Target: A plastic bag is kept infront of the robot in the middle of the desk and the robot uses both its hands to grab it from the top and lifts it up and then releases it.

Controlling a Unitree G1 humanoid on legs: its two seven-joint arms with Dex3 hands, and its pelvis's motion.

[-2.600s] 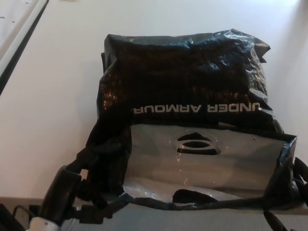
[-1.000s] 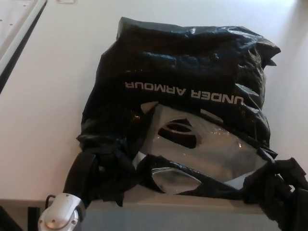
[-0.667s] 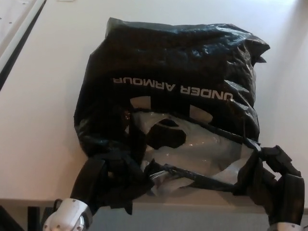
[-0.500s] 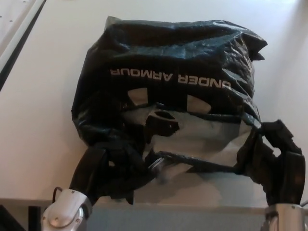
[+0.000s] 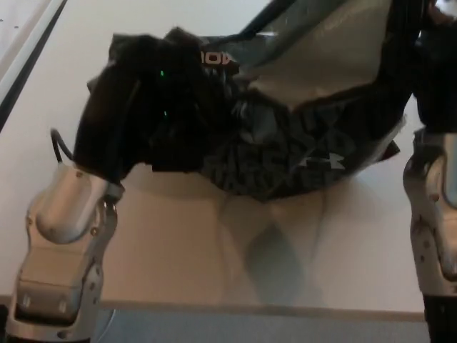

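Bag (image 5: 285, 136) up off the bench (image 5: 171, 243), hanging across upper centre of frame, black plastic crumpled, grey inner face showing at top centre-right, white logo mark on lower right of sagging belly. Soft shadow under it on bench, lower centre. Left robot hand (image 5: 150, 107) at upper left, black fingers clenched on bag's top-left edge, small green light on it. Silver forearm below, running down to lower-left corner, thin black cable looping off wrist. Right robot hand (image 5: 435, 57) at upper right edge, partly cut off by frame, dark & blurred into plastic; looks to be against bag's top-right corner but can't tell finger state. Silver right forearm down right edge to lower right. Bag stretched between both hands, mouth pulled wide, bottom drooping mid-frame just above bench. Dark strip along far upper-left edge of bench
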